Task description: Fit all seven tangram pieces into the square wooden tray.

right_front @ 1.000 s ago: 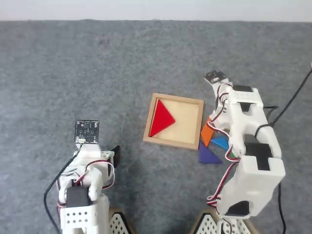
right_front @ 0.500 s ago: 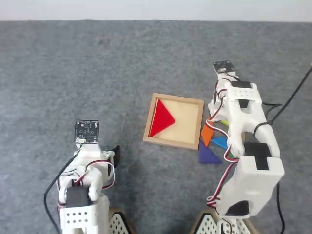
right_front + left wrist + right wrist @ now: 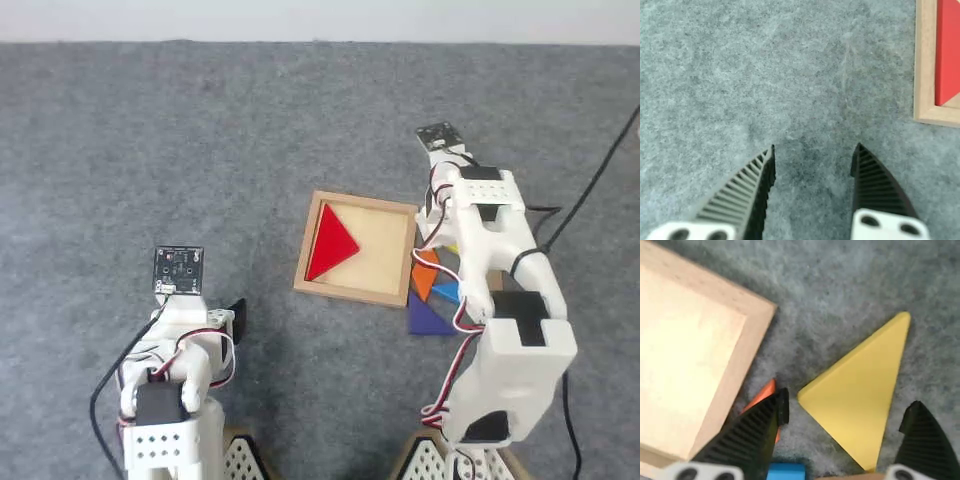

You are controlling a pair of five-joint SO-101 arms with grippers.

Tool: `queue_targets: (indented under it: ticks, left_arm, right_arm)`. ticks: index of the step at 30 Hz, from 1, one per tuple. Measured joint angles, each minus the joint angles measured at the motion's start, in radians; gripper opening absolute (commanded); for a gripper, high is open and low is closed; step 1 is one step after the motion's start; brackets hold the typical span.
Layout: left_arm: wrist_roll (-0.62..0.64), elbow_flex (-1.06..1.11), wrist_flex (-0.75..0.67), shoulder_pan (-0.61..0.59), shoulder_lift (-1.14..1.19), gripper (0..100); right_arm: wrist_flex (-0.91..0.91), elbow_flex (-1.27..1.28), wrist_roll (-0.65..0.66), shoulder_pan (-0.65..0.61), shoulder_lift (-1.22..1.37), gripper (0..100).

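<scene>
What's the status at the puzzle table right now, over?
Left hand open over grey mat. Right hand open over yellow triangle, beside tray. Red triangle in tray. Orange piece close by one finger.

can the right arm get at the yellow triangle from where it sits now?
Probably yes. The right gripper hangs open over the yellow triangle, a finger on either side, nothing lying on it. The orange piece crowds one finger.
</scene>
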Motion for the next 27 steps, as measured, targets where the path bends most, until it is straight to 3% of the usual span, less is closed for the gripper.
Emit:
queue_targets:
  ticks: [13, 27]
  left_arm:
    - [0.0, 0.0, 0.0, 0.0, 0.0, 24]
    - [0.0, 0.0, 0.0, 0.0, 0.0, 24]
  right_arm:
    - [0.041, -0.207, 0.048, -0.003, 0.181, 35.0]
    - [0.161, -0.232, 0.106, 0.021, 0.193, 35.0]
